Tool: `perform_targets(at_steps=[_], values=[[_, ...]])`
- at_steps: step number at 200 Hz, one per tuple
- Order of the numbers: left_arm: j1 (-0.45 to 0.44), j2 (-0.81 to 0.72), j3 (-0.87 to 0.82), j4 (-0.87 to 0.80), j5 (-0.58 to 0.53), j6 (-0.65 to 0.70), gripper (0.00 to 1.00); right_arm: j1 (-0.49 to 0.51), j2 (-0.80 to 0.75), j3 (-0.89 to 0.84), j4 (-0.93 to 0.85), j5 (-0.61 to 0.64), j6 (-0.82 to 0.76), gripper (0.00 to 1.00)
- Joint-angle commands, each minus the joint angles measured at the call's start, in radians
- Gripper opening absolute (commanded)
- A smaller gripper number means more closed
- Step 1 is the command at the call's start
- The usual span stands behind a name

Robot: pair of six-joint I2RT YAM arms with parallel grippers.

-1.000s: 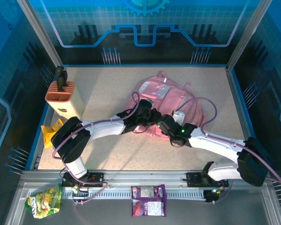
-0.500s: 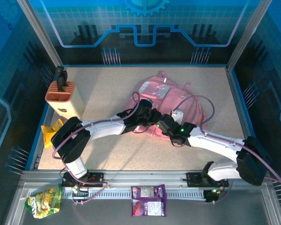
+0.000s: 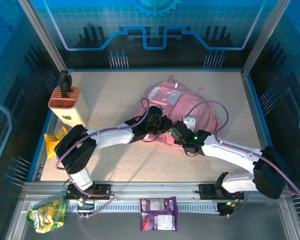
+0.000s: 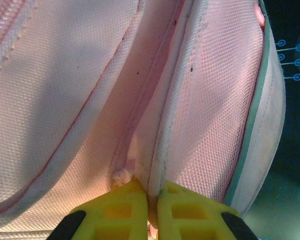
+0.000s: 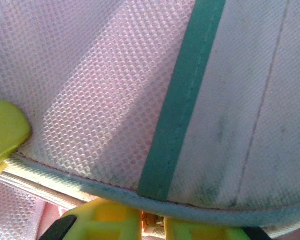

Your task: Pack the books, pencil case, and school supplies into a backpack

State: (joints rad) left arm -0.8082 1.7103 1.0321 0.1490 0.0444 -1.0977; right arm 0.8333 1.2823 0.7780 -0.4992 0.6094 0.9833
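The backpack (image 3: 166, 95) lies flat on the tabletop (image 3: 110, 95), right of centre and toward the far edge, its pale picture panel facing up and pink straps trailing off its right side. Both arms reach in over its near edge and meet there, wrist to wrist.

The left gripper (image 4: 151, 192) is closed: its two yellow fingers (image 4: 115, 210) pinch a raised fold of pink mesh fabric where a seam runs down the bag. The fold stands up between the fingers, leaving almost no gap. To the right of it a padded pink panel with a pale grey-green border curves away.

The right gripper (image 5: 152, 216) is narrow, its yellow fingers (image 5: 105, 220) nearly together right under the backpack's pale piped rim. A sliver of pinkish material sits in the slit between them, but I cannot tell whether they actually grip it. Above the rim lies pink mesh and a paler panel, crossed by a green strip (image 5: 182, 95). A rounded yellow piece (image 5: 5, 130) touches the mesh at the left edge of that view; what it belongs to is unclear.

At the tabletop's left edge stands a beige block (image 3: 65, 102) with an orange top and a dark handle sticking out, with a yellow bag (image 3: 54, 140) nearer, just beside the left arm's shoulder. On the near rail lie a green snack bag (image 3: 46, 214) and purple packets (image 3: 158, 213).
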Motion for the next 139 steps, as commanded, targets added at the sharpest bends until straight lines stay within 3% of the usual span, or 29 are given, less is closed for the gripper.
perform_targets(at_steps=[1, 30, 65, 112, 139], values=[[-0.003, -0.020, 0.033, 0.013, -0.017, 0.036, 0.09, -0.043, -0.016, 0.009, -0.045, 0.011, -0.068, 0.18], [-0.003, -0.015, 0.043, 0.008, -0.016, 0.037, 0.10, -0.067, 0.046, 0.022, 0.007, -0.084, -0.104, 0.21], [-0.003, -0.017, 0.039, 0.009, -0.018, 0.032, 0.10, -0.073, 0.083, 0.044, 0.056, -0.108, -0.110, 0.24], [0.003, -0.020, 0.040, -0.020, -0.033, 0.053, 0.10, -0.081, 0.056, 0.036, 0.030, -0.063, -0.147, 0.10], [0.032, -0.025, 0.026, -0.038, -0.026, 0.073, 0.08, -0.089, 0.012, 0.013, -0.002, -0.062, -0.190, 0.07]])
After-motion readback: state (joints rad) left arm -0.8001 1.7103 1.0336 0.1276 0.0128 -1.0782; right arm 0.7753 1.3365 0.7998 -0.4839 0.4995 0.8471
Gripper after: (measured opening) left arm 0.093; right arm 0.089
